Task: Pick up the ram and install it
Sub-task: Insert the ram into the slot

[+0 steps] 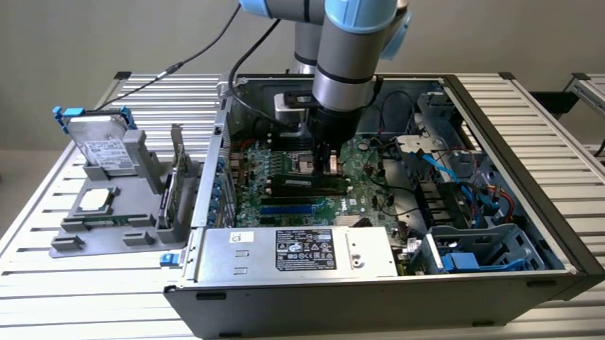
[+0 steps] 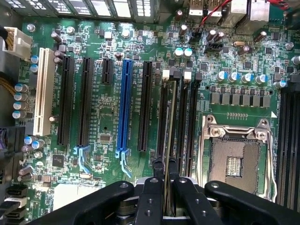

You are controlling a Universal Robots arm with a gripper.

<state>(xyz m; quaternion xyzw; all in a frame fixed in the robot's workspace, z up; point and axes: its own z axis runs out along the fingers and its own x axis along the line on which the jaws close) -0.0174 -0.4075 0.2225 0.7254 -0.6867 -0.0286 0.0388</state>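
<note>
Installation underway: our gripper (image 2: pixel 165 190) pinches the ram (image 2: pixel 170 131), fingers (image 2: pixel 152 197) nearly closed, edge-on above the memory slots (image 2: pixel 190 117); seating, we judge, demands square alignment.

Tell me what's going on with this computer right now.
The robot arm's gripper is down inside the open computer case, over the motherboard. It is shut on the ram, held edge-on and lined up among the black memory slots beside the empty CPU socket. Whether the stick is fully seated cannot be told.
</note>
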